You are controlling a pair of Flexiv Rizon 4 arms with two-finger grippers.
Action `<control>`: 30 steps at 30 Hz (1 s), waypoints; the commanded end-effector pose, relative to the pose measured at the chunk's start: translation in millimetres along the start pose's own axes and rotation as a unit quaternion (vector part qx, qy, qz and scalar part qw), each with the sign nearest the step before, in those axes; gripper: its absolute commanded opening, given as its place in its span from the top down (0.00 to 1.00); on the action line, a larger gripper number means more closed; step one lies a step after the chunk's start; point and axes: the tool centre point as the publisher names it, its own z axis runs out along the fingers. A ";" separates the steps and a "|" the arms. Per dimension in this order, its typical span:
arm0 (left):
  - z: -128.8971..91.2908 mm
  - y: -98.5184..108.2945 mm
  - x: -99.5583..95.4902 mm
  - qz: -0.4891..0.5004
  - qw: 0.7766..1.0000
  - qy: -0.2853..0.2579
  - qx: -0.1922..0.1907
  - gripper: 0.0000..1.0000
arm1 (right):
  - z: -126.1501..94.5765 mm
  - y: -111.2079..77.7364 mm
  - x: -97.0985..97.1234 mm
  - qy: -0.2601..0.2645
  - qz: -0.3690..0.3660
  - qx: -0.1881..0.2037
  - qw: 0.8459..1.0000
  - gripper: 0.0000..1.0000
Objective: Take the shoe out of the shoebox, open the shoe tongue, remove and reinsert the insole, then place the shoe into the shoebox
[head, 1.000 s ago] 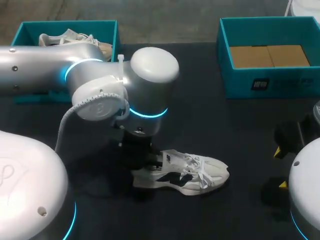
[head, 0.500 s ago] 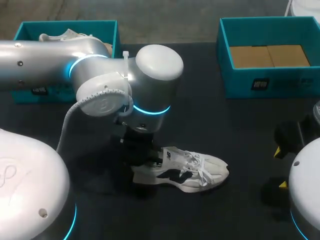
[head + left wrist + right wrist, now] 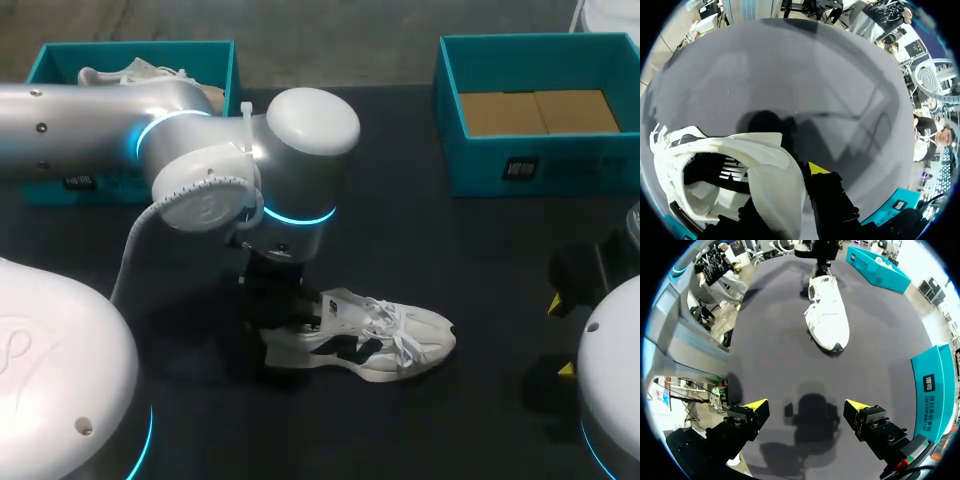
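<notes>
A white shoe [image 3: 385,340] with dark side panels stands upright on the black table [image 3: 450,250], near the middle and outside both boxes, its toe pointing toward the robot's right. The left gripper [image 3: 790,182] is clamped on its heel. The left wrist view shows this, with one yellow-tipped finger [image 3: 825,195] flat against the outside of the heel wall and the other hidden behind that wall. From the head view the left arm's bulky wrist leaves the heel and the grip partly in view. The right wrist view looks along the table at the shoe toe-first, laces up, well ahead of the right gripper [image 3: 805,405]. That gripper's fingers stand wide apart over bare table, holding nothing, and in the head view the right arm's housing partly covers it. At the table's back left a teal shoebox [image 3: 215,60] holds a second shoe [image 3: 130,72], mostly hidden by the left arm. At the back right another teal shoebox [image 3: 520,165] shows a brown cardboard liner [image 3: 535,110].
</notes>
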 end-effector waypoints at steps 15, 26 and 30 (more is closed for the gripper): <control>-8.6 -5.7 9.1 0.030 0.999 -0.039 -0.008 0.00 | 0.5 -0.5 1.7 -0.001 0.000 0.001 1.000 0.00; -62.6 -27.7 26.5 0.030 0.993 -0.114 -0.022 0.00 | 0.5 -0.5 1.7 -0.001 0.000 0.001 1.000 0.00; -82.9 -38.0 36.5 0.020 0.989 -0.146 -0.014 0.00 | 0.5 -0.5 1.7 -0.001 0.000 0.001 1.000 0.00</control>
